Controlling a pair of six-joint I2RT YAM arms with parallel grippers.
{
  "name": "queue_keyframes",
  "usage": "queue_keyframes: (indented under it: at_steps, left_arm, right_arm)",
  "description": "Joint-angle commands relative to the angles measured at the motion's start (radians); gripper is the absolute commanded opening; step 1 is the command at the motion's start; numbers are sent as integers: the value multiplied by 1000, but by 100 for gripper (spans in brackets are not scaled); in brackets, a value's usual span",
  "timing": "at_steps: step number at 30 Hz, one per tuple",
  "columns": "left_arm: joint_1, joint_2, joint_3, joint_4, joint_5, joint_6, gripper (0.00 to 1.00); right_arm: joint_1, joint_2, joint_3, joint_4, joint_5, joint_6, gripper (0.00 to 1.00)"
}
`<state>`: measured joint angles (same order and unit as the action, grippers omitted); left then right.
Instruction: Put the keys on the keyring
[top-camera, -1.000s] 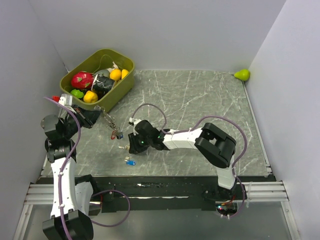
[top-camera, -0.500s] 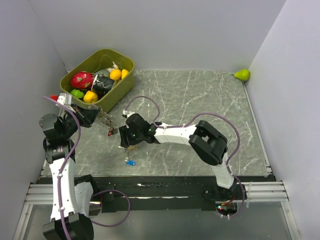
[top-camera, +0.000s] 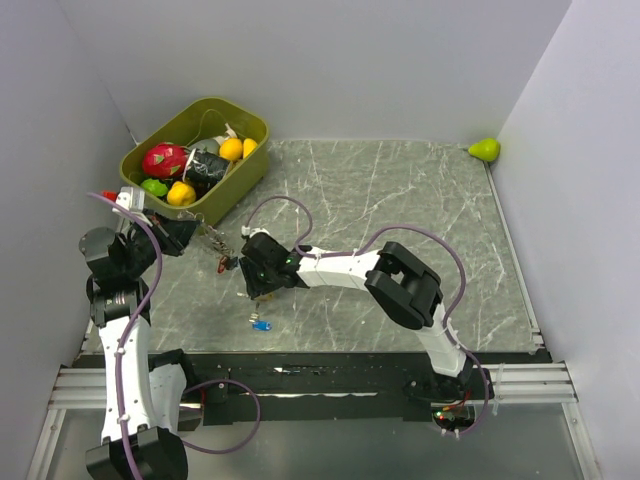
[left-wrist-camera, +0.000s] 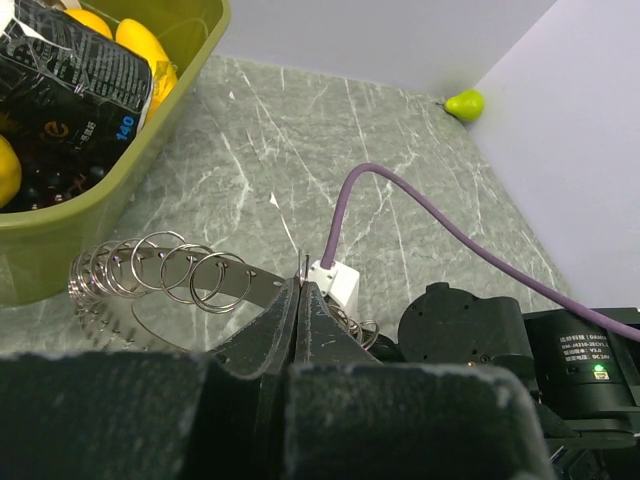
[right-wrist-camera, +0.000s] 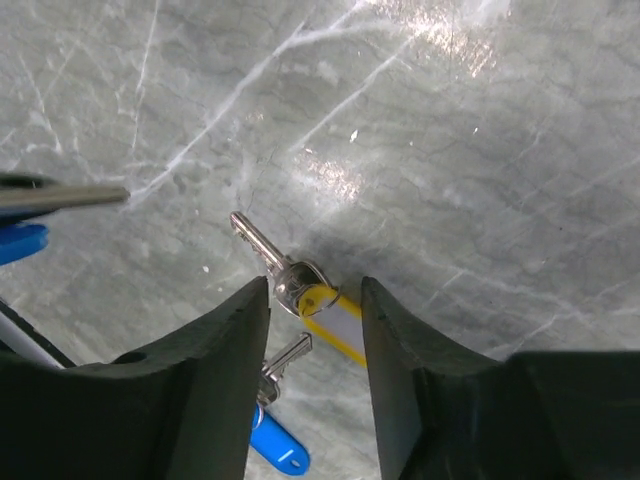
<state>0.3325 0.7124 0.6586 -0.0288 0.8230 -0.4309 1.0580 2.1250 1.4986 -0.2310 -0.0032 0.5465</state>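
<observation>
Looking down from above, the top camera showed both arms meeting near the left edge of the marble-patterned worktop (top-camera: 400, 200), but there the keyring (top-camera: 213, 238) was no more than a silvery glint. The left wrist camera filled that in. The black fingers of the left gripper (left-wrist-camera: 300, 302) were pressed fully together on a flat metal strip. A row of thin wire loops, overlapping like a slack spring, ran along that strip towards the olive plastic bin (left-wrist-camera: 90, 215) in the far left corner. The same view caught a glossy black packet (left-wrist-camera: 70, 85) and smooth yellow fruit toys in the bin. It also showed a purple cable (left-wrist-camera: 400, 195) ending in a white plug, and the green pear (left-wrist-camera: 463, 104) in the far right corner.

Only the right wrist camera resolved the keys. The jaws of the right gripper (right-wrist-camera: 314, 290) stood a narrow gap apart, with the yellow-tagged key (right-wrist-camera: 335, 325) lying on the worktop between them. Its slim silver blade pointed away, and the end of its flat yellow tag passed behind one finger. It cast a shadow on the veined stone, near the keyring but not touching it. Beneath it the blue-tagged key (right-wrist-camera: 275, 440) lay flat by the near edge, which the top view gave only as a blue speck.
</observation>
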Motion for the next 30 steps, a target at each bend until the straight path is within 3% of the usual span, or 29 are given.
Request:
queue_keyframes:
  at_steps: [1,8,11,12,30]
  left_arm:
    - [3,-25,42,50,15,4,1]
    - [5,-30,39,52,19,4,1]
    - [3,-31,38,55,21,4,1]
    - [3,-33,38,53,19,4,1]
    - [5,-34,26,72,42,1,1]
  right_arm:
    - [7,10,40,-19,25,12,44]
    - [8,30,54,-22,8,17,24]
    - [8,7,28,2,8,18,2]
    - [7,3,22,5,8,20,0]
    - [-67,-217,-222,102,-3,-2,0]
